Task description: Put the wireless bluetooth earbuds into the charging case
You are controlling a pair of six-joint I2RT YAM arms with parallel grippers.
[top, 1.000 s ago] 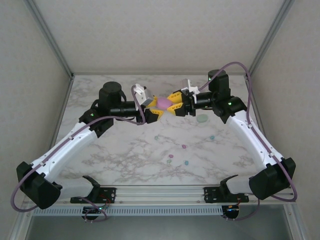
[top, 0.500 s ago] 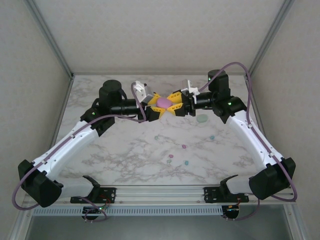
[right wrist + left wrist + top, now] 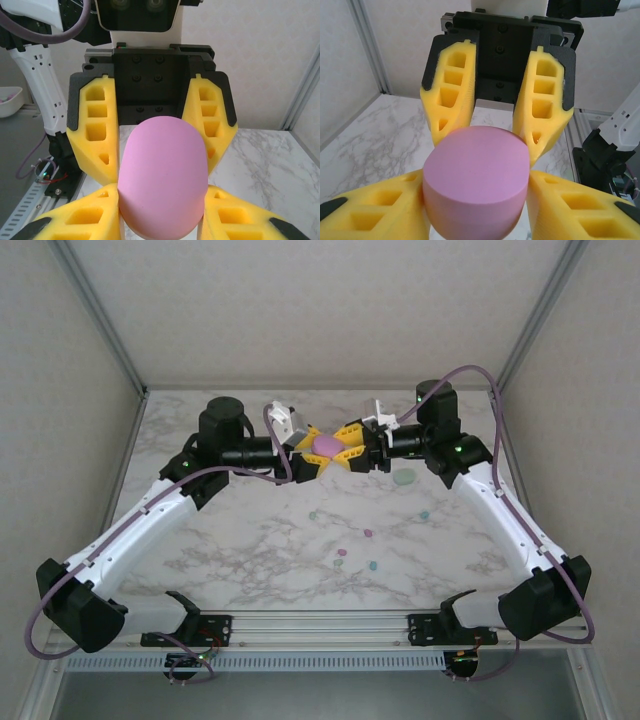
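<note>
While earbuds (image 3: pixel 368 533) lie on table (image 3: pixel 250 540) | pink case (image 3: pixel 326 444) (held aloft) | left jaws, right jaws both grasping it

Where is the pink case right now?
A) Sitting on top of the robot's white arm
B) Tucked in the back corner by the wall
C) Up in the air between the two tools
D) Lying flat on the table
C: the pink case is up off the marble table, with the yellow fingers of the left tool and the right tool closed around it from both sides.
</note>
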